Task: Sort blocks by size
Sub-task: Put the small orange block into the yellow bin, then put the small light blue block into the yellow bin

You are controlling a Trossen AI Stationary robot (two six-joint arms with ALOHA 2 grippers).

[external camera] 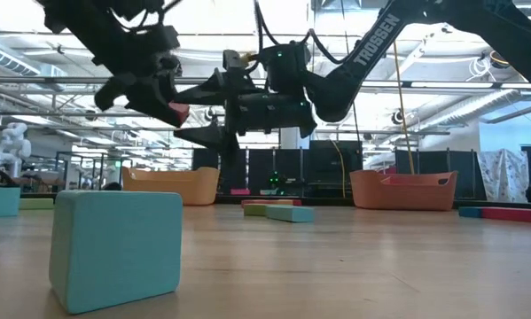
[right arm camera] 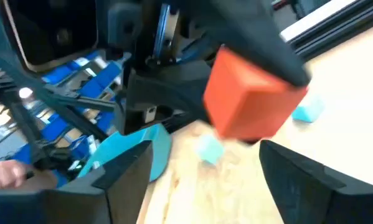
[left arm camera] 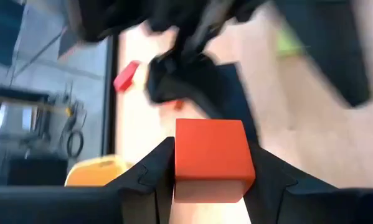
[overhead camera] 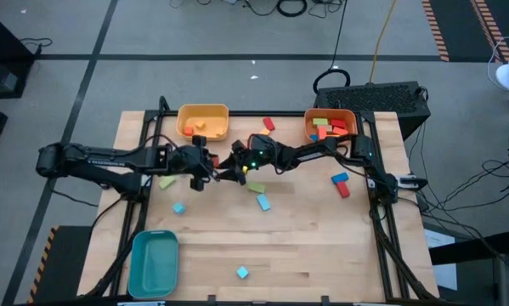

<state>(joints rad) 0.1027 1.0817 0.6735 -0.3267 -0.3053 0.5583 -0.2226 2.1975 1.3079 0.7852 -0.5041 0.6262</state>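
A red-orange cube (left arm camera: 210,155) hangs above the middle of the table. My left gripper (left arm camera: 210,149) is shut on it, reaching in from the table's left (overhead camera: 207,170). My right gripper (right arm camera: 211,165) faces it from the right (overhead camera: 230,167), open, with its fingers spread wide just short of the cube (right arm camera: 251,96) and touching nothing. The low view shows the two grippers nose to nose, with the cube (external camera: 178,112) high above the tabletop. Loose blocks lie on the wood: green (overhead camera: 166,181), light blue (overhead camera: 178,207), red (overhead camera: 268,124). My left gripper pinches the cube by two opposite side faces (left arm camera: 179,155), one finger (left arm camera: 152,168) on each. The fingers come from the table's left, slanting downward. The cube sits square between them, lifted clear of the table.
At the far edge stand a yellow bin (overhead camera: 203,121) and an orange bin (overhead camera: 330,125), both holding blocks. A teal bin (overhead camera: 153,263) sits at the near left. Blue (overhead camera: 339,178) and red (overhead camera: 344,189) blocks lie to the right, and a light blue one (overhead camera: 241,272) lies near the front edge.
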